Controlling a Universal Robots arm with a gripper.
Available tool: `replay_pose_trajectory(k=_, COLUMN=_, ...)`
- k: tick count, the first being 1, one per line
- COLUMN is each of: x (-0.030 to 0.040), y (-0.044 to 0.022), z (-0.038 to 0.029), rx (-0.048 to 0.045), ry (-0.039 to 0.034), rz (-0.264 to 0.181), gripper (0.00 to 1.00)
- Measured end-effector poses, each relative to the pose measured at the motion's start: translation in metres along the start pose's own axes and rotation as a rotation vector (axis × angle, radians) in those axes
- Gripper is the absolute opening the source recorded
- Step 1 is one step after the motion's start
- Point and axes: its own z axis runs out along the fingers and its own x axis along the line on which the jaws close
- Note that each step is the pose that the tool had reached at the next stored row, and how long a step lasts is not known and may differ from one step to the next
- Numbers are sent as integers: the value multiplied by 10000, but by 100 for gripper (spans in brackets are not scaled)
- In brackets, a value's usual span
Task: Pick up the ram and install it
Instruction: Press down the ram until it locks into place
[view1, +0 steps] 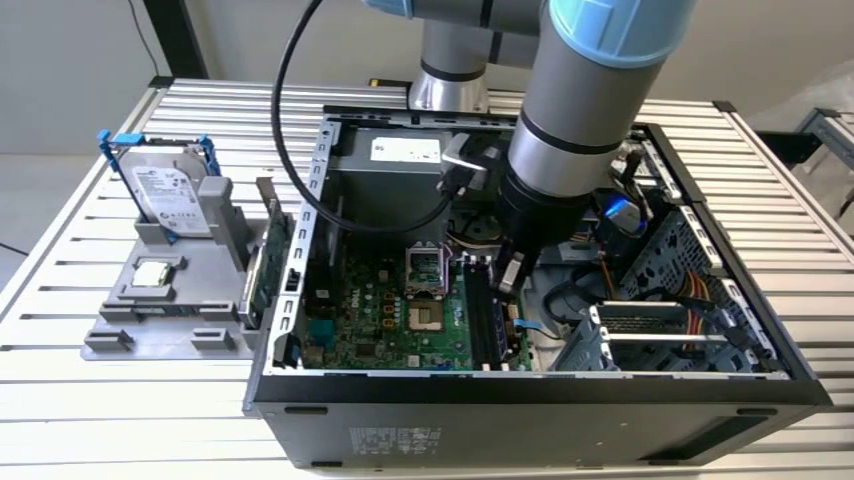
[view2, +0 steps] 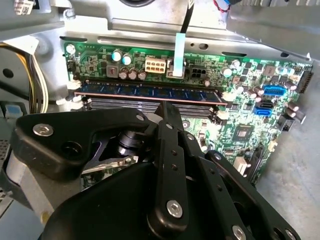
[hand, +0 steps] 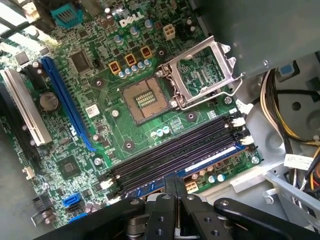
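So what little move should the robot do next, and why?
Probably a small, gentle push straight down. The memory stick already stands in its slot on the green board, and the closed gripper sits at the middle of its top edge, so a press might click it fully in.

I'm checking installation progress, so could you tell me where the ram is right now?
The ram sits in a memory slot on the motherboard inside the open computer case, just beyond the claw in the second wrist view.
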Motion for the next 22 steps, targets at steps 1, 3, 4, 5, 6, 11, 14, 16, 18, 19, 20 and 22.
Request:
replay_pose_trajectory(k=1, x=-4, y=2, z=0, rx=-2, ry=3, rz=-66, gripper=0)
replay_pose_trajectory(k=3, x=-12, y=6, z=0, rx=-7, ry=6, rz=-190, gripper=0)
replay_pose_trajectory(k=4, x=-16, y=8, z=0, rx=-8, ry=8, rz=-246, gripper=0)
replay_pose_trajectory(k=5, x=-20, y=10, z=0, rx=-8, ry=11, rz=-299, gripper=0)
replay_pose_trajectory(k=6, x=-24, y=12, z=0, rx=-8, ry=11, rz=-343, gripper=0)
replay_pose_trajectory(k=11, x=-36, y=19, z=0, rx=-6, ry=13, rz=-539, gripper=0)
replay_pose_trajectory(k=14, x=-43, y=22, z=0, rx=-4, ry=16, rz=-630, gripper=0)
replay_pose_trajectory(k=16, x=-48, y=24, z=1, rx=-4, ry=15, rz=-688, gripper=0)
replay_pose_trajectory(k=18, x=-51, y=26, z=1, rx=-3, ry=17, rz=-748, gripper=0)
replay_pose_trajectory(k=19, x=-52, y=26, z=1, rx=-3, ry=17, rz=-776, gripper=0)
replay_pose_trajectory(k=20, x=-52, y=26, z=1, rx=-4, ry=18, rz=-786, gripper=0)
replay_pose_trajectory(k=22, x=-52, y=27, z=1, rx=-8, ry=19, rz=-787, gripper=0)
